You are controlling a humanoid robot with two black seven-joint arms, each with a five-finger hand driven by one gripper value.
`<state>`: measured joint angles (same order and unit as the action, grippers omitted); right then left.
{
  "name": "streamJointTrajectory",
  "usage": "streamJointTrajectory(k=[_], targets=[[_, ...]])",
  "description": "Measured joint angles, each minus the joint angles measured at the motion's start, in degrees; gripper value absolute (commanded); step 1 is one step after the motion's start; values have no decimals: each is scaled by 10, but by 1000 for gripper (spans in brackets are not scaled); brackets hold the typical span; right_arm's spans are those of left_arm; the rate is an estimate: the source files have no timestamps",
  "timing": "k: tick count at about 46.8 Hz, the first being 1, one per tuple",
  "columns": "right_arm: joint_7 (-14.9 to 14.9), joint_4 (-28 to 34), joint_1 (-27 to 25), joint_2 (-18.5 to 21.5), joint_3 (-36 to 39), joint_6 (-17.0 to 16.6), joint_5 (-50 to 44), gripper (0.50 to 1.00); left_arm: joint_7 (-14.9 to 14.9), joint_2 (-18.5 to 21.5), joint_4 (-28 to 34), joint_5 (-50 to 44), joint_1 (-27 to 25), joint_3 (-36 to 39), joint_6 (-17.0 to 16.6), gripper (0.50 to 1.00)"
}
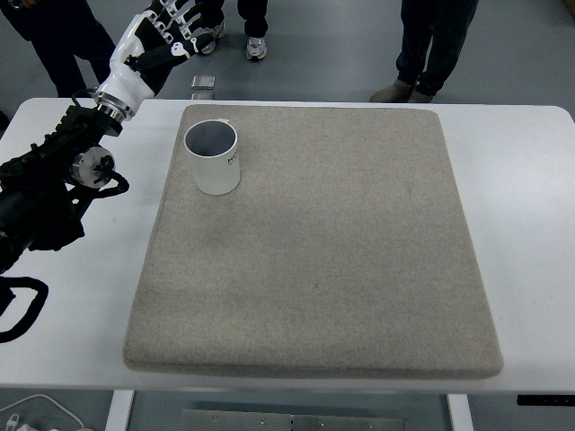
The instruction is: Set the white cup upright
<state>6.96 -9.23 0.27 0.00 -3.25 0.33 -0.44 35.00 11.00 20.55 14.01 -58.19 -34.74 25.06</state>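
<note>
A white cup (213,158) stands upright on the far left part of the grey mat (314,242), its dark open mouth facing up. My left hand (166,31) is raised high above the table's far left edge, up and to the left of the cup and well apart from it. Its fingers are spread and hold nothing. The black left arm (54,184) runs down along the picture's left side. No right arm shows.
The mat covers most of the white table (521,224). Several people's legs and shoes (256,47) stand on the floor beyond the far edge. A small grey object (203,83) lies on the floor just beyond the table's far edge behind the cup.
</note>
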Motion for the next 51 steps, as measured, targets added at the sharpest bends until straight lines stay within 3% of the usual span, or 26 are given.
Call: streamJointTrajectory(k=[17, 25, 32, 40, 51], targets=[[0, 0, 8, 0, 0, 0, 0, 930, -7, 2, -14, -143, -14, -1, -5, 981], [1, 0, 8, 0, -2, -2, -1, 930, -101, 5, -18, -188, -14, -1, -8, 981], [1, 0, 8, 0, -2, -2, -1, 930, -185, 4, -28, -219, -13, -2, -32, 984], [1, -1, 8, 0, -2, -3, -1, 930, -250, 4, -29, -252, -12, -3, -44, 981], [1, -1, 8, 0, -2, -3, -2, 930, -315, 3, -51, -317, -10, -29, -45, 984]])
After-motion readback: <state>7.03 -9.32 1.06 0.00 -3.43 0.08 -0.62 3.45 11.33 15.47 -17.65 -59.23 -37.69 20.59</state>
